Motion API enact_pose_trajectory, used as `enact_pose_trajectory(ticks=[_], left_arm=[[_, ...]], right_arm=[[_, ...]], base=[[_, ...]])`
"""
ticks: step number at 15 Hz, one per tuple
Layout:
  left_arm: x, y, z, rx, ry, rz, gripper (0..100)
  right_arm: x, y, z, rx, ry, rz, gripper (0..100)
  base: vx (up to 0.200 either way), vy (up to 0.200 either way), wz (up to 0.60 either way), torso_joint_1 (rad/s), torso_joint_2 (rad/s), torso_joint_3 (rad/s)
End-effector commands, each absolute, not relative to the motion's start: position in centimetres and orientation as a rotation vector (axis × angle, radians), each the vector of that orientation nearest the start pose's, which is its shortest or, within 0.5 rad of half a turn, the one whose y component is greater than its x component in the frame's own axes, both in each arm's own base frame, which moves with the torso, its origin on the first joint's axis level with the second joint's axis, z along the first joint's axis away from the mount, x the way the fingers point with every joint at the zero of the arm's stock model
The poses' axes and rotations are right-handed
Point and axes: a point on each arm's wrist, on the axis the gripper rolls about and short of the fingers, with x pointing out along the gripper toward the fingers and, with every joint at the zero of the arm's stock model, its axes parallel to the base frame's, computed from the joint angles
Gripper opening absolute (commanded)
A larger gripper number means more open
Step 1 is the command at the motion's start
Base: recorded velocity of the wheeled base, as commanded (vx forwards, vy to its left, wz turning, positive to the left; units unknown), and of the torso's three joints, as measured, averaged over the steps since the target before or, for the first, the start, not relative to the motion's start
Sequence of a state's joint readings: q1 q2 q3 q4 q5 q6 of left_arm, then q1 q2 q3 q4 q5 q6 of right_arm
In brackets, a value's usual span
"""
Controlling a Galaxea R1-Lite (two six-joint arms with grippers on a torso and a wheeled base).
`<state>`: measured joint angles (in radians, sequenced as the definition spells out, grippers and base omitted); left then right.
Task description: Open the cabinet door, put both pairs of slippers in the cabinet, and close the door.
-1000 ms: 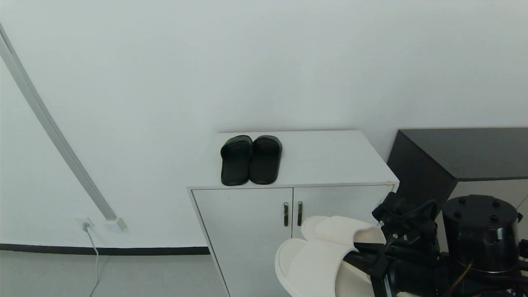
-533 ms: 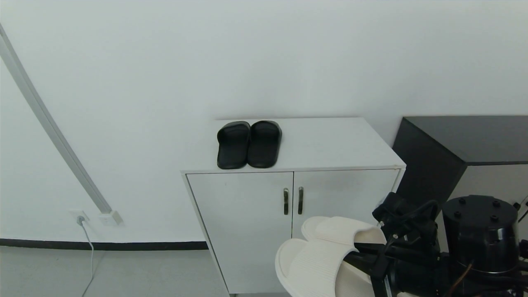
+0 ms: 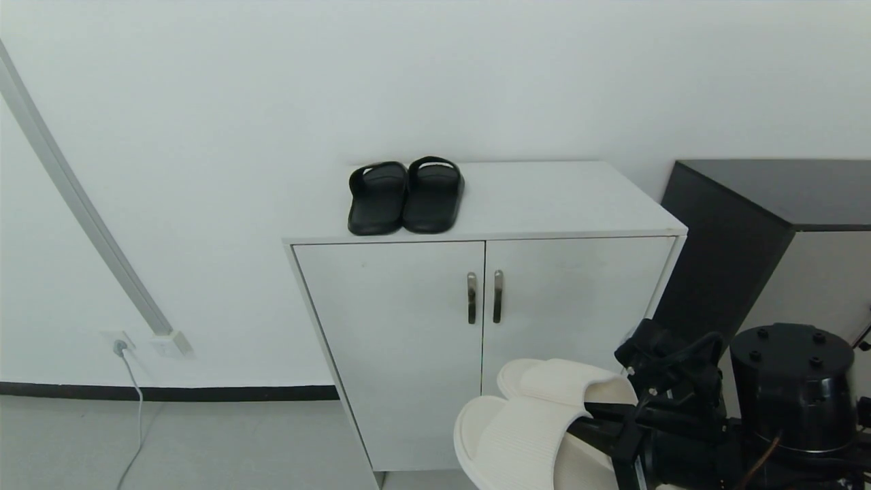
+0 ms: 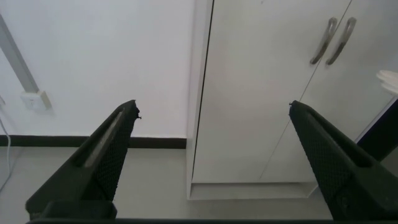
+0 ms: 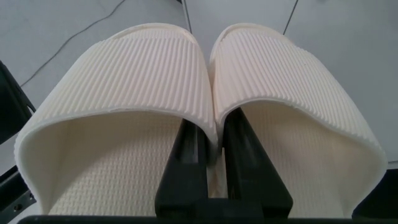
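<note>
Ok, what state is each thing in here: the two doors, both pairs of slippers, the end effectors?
left door: shut
right door: shut
black slippers: side by side on the cabinet top, not held
white slippers: held as a pair by the right end effector
right end effector: shut on the white slippers' inner sides
left end effector: open, empty
plug: plugged in

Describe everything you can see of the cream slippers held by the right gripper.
The cream slippers are a matched pair, soft foam by the look, with wide ribbed upper bands and textured footbeds. They sit side by side, soles down, toes away from the right gripper, which pinches their adjoining inner walls together, one finger inside each. They hang low before the cabinet's right door.
</note>
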<state>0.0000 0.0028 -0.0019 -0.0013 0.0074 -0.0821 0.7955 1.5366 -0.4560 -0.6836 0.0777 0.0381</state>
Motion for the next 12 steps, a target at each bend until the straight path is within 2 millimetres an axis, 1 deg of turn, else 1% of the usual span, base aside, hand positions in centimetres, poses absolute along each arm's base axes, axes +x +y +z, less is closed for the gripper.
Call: enact_pose_trajectory(ticks=[1,6,12], left_arm=[[-2.27,0.02,7.61,-0.083,0.000,0.008,100],[-2.28,0.02,7.66,-0.078,-0.002,0.008,100],[-2.27,0.01,7.61,-0.078,0.000,0.006,100]], right_arm=[[16.19,16.79,14.11,-0.108,0.402,0.854,0],[16.14,16.74,13.93,-0.111,0.410,0.854,0],[16.15,16.76,13.82,-0.111,0.415,0.854,0]], base=[[0.000,0.000,0.00,-0.193,0.51,0.330],[0.000,0.000,0.00,-0.164,0.48,0.326],[0.000,0.000,0.00,-0.119,0.46,0.345]])
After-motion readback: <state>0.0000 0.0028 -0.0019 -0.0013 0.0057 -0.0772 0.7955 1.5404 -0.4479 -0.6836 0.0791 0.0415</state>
